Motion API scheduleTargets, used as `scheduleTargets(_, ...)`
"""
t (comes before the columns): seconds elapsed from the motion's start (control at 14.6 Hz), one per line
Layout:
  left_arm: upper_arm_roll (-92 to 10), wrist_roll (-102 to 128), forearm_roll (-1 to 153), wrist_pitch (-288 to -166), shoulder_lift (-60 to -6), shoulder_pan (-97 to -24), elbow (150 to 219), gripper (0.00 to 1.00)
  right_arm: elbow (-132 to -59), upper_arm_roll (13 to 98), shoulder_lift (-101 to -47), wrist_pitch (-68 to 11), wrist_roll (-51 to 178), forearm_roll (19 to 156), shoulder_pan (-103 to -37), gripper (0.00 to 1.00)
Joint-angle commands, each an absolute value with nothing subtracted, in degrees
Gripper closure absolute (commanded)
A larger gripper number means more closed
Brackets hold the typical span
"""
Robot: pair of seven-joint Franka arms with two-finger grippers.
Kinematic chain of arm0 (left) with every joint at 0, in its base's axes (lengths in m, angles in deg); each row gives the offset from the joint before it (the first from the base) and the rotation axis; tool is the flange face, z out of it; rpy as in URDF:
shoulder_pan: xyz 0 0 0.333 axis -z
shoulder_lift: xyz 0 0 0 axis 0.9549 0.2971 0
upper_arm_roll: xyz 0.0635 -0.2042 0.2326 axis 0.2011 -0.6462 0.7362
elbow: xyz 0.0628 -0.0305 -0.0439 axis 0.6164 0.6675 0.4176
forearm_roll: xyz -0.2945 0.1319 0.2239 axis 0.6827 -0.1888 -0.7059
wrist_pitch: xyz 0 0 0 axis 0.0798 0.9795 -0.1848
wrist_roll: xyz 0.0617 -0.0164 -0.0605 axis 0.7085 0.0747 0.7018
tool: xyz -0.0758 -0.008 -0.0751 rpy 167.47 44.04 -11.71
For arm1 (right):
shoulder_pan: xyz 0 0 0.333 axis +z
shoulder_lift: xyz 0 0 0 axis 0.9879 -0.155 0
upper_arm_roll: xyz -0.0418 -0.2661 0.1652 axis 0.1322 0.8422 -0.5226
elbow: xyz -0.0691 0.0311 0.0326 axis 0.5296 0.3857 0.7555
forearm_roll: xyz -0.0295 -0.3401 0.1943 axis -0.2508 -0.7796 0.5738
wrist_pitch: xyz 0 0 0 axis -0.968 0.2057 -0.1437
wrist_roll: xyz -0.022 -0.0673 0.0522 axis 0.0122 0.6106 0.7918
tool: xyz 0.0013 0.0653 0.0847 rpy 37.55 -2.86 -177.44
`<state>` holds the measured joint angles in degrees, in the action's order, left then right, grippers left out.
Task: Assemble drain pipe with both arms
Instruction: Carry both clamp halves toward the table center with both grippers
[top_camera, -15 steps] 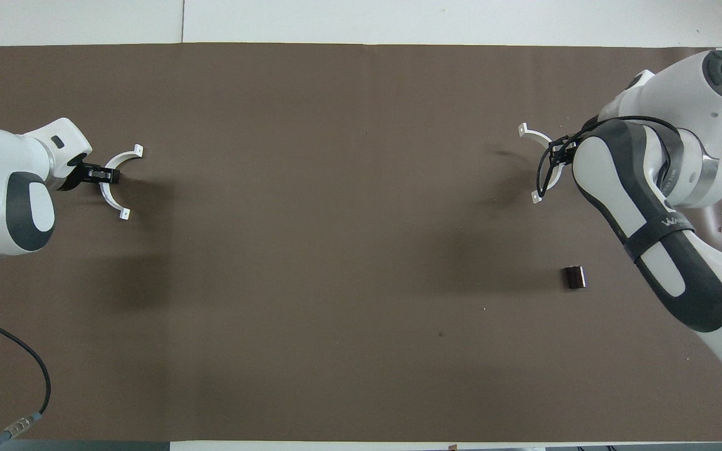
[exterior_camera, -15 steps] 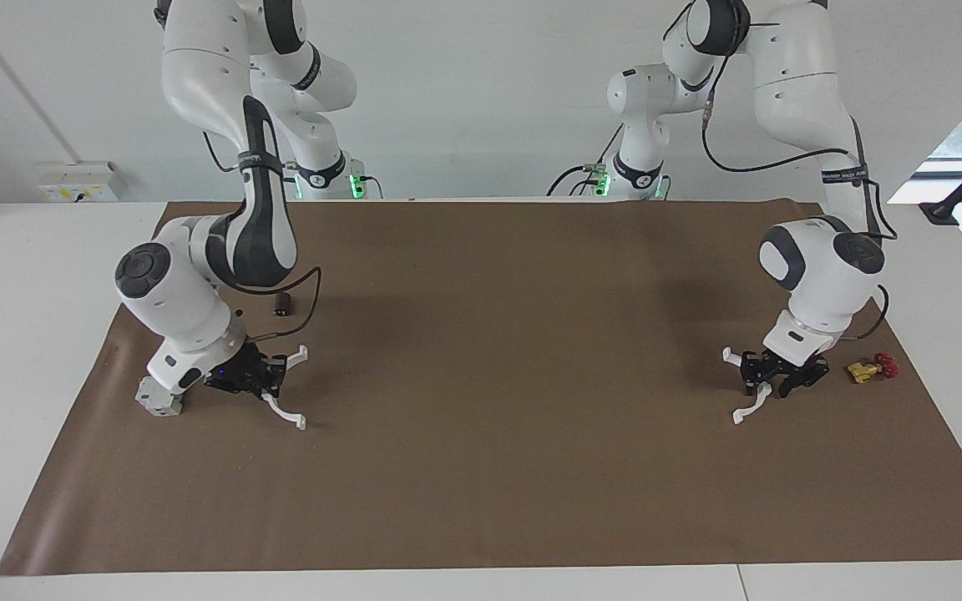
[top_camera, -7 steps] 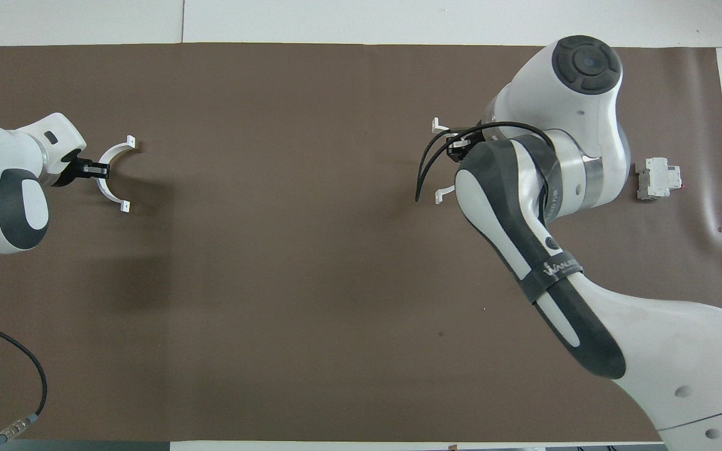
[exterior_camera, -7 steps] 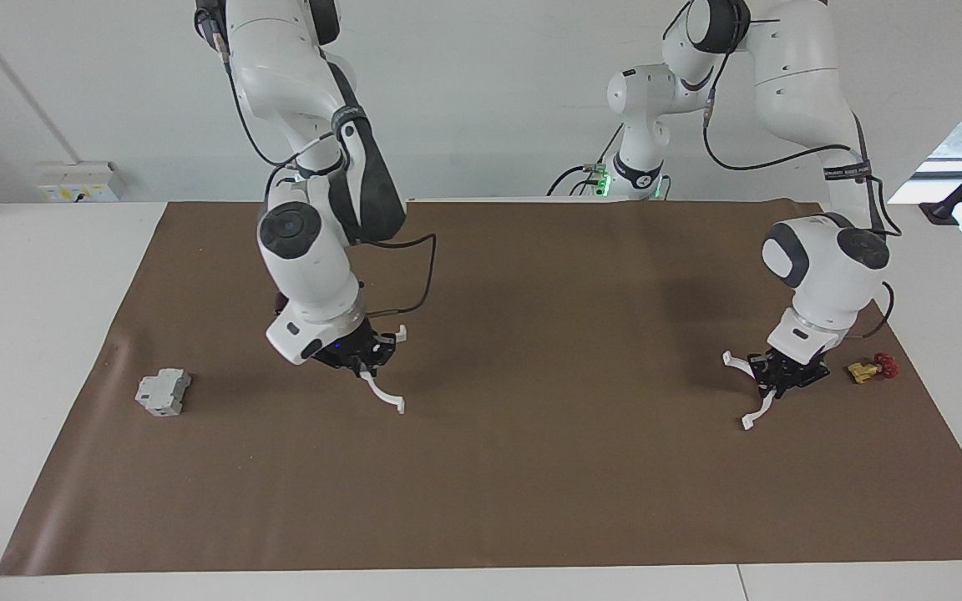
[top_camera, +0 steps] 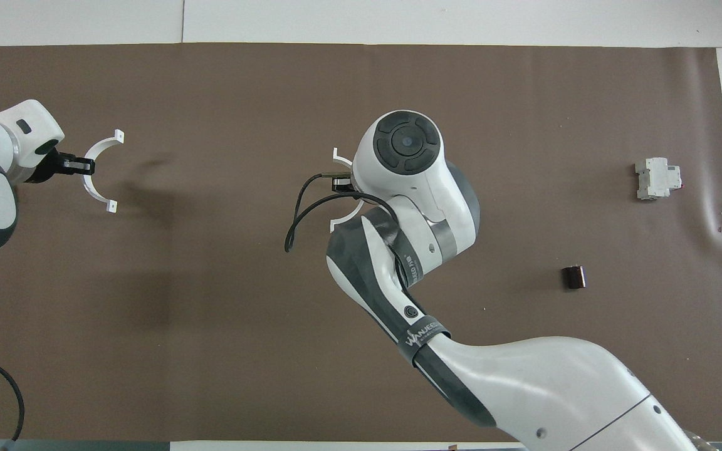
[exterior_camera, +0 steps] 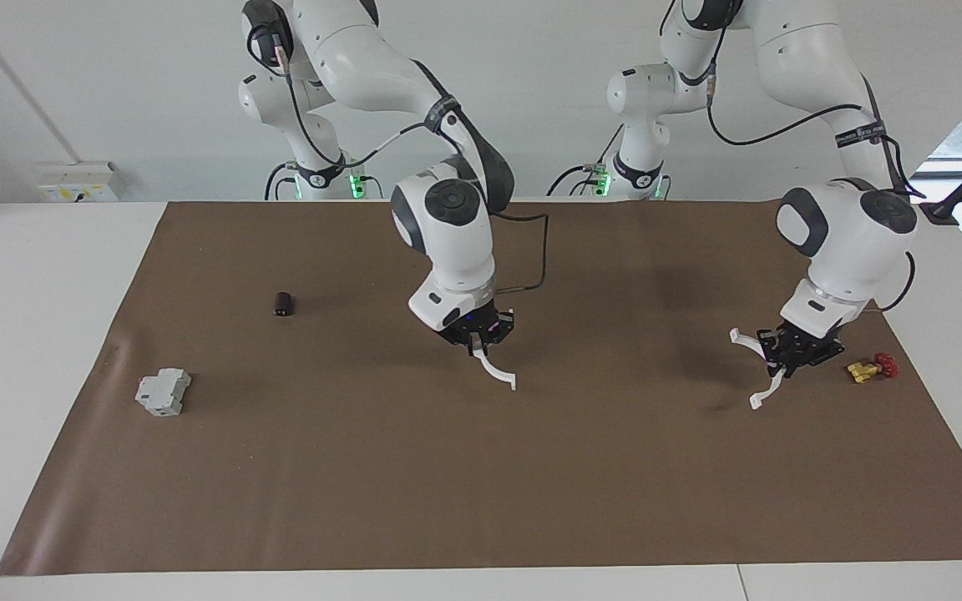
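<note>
The drain pipe is in two white half-ring pieces, both held up in the air. My right gripper (exterior_camera: 481, 336) (top_camera: 338, 183) is shut on one half ring (exterior_camera: 498, 373) (top_camera: 343, 220) over the middle of the brown mat (exterior_camera: 481, 484). Its wrist covers most of that piece in the overhead view. Over the left arm's end of the mat, my left gripper (exterior_camera: 787, 354) (top_camera: 80, 166) is shut on the other half ring (exterior_camera: 769, 386) (top_camera: 93, 191), which hangs just above the mat. The open sides of the two arcs face each other across a wide gap.
A grey blocky box (exterior_camera: 162, 392) (top_camera: 655, 178) and a small dark cylinder (exterior_camera: 283, 304) (top_camera: 574, 277) lie at the right arm's end of the mat. A yellow-and-red valve (exterior_camera: 869, 367) lies beside my left gripper, toward the mat's edge.
My right arm has swung from beside the grey box to the mat's middle, carrying its half ring. My left gripper has closed on its half ring and lifted it slightly.
</note>
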<state>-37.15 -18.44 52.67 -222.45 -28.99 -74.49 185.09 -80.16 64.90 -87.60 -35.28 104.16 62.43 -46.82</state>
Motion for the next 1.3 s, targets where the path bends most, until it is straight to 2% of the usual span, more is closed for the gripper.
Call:
scheduleTargets(0.0, -36.79, -13.48, 52.66, -220.36, -30.55, -71.41, 185.21, 1.0, -79.3, 64.94, -89.08, -36.4, 105.2, 61.76, -46.45, 0.91)
scheduleTargets(0.21, -36.7, -8.29, 52.66, -220.09, -30.73, -68.25, 185.38, 1.0, -82.2, 64.94, -89.69, -40.34, 104.41, 59.66, -47.15, 0.92)
scheduleTargets(0.48, -36.7, -0.64, 52.66, -220.71, -30.82, -63.32, 185.73, 1.0, -82.03, 64.94, -91.97, -43.24, 101.78, 58.24, -47.6, 0.92)
scheduleTargets(0.75, -36.7, 4.11, 52.66, -220.62, -30.9, -59.72, 185.91, 1.0, -82.21, 64.77, -92.42, -43.52, 101.69, 58.5, -46.81, 0.91)
scheduleTargets(0.96, -36.61, 5.34, 52.66, -220.36, -31.26, -58.48, 186.09, 1.0, -82.64, 64.76, -92.5, -43.69, 99.51, 58.51, -47.24, 0.86)
scheduleTargets(1.1, -36.7, 5.96, 52.66, -220.35, -31.26, -58.05, 186.17, 1.0, -84.04, 64.76, -92.42, -45.79, 98.35, 58.86, -47.07, 0.64)
scheduleTargets(1.17, -36.61, 6.14, 52.66, -220.35, -31.26, -57.78, 186.17, 1.0, -85.01, 64.76, -92.42, -47.89, 98.35, 58.86, -46.98, 0.47)
scheduleTargets(1.24, -36.7, 6.92, 52.66, -220.62, -31.17, -57.78, 186.09, 1.0, -85.37, 64.76, -92.42, -49.04, 98.35, 58.86, -47.07, 0.34)
